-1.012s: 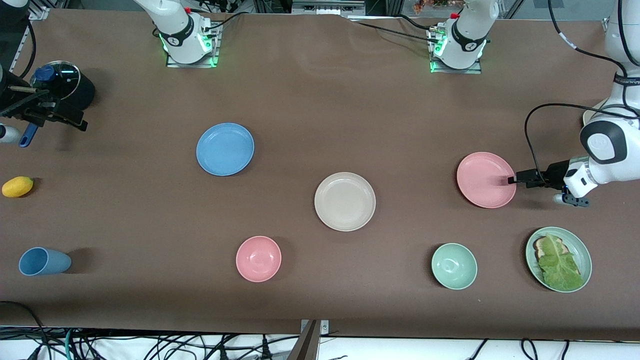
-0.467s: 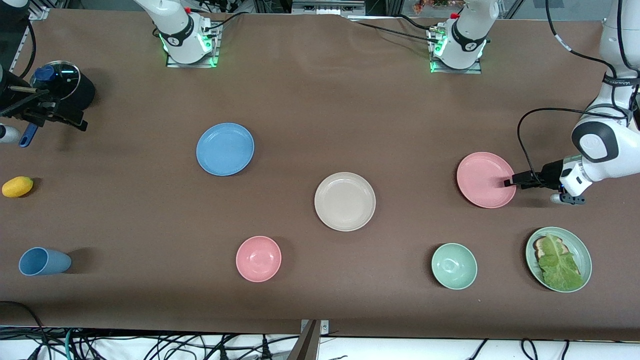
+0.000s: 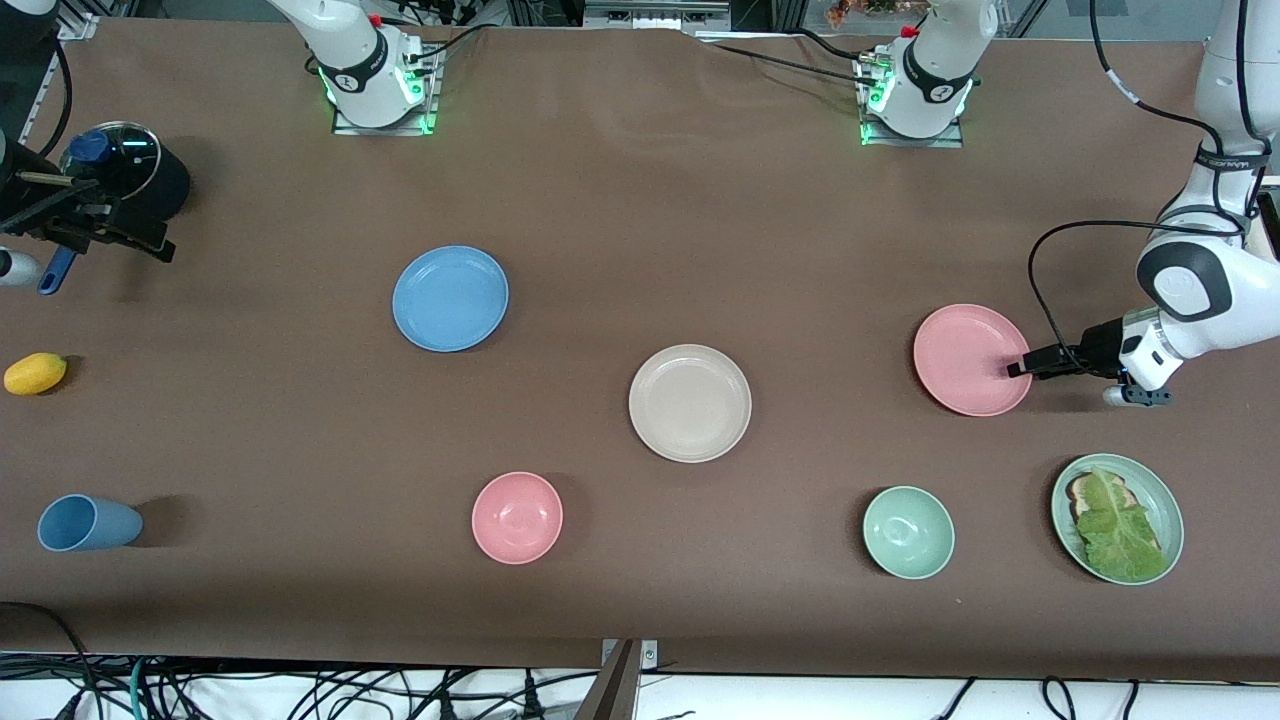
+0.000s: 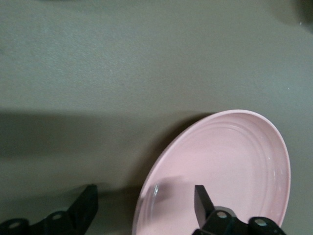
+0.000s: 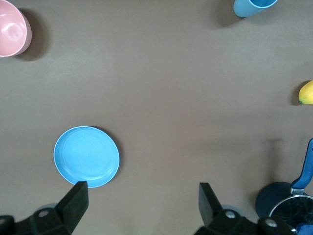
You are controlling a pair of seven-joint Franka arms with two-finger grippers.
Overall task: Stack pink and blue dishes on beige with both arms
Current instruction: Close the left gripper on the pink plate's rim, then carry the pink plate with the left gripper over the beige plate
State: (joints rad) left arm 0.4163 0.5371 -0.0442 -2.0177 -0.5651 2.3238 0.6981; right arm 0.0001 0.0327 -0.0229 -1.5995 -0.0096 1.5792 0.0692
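Note:
The pink plate [image 3: 968, 358] lies toward the left arm's end of the table. My left gripper [image 3: 1016, 369] is low at its rim and open. In the left wrist view the left gripper [image 4: 145, 203] straddles the pink plate's [image 4: 225, 161] rim, one finger over the plate's inside and one over the cloth outside it. The beige plate [image 3: 690, 403] sits mid-table with nothing on it. The blue plate [image 3: 450, 298] lies toward the right arm's end. My right gripper [image 3: 140, 238] waits open, high over that end; the right gripper [image 5: 142, 196] has the blue plate [image 5: 86, 156] off to one side.
A pink bowl [image 3: 517, 517], a green bowl [image 3: 908, 532] and a green plate [image 3: 1168, 500] with toast and lettuce stand nearer the camera. A blue cup [image 3: 88, 522], a yellow fruit [image 3: 35, 373] and a black lidded pot [image 3: 130, 170] are at the right arm's end.
My left gripper has come down a little at the pink plate's rim, and the left arm's elbow has swung inward. The plates and the right arm have not moved.

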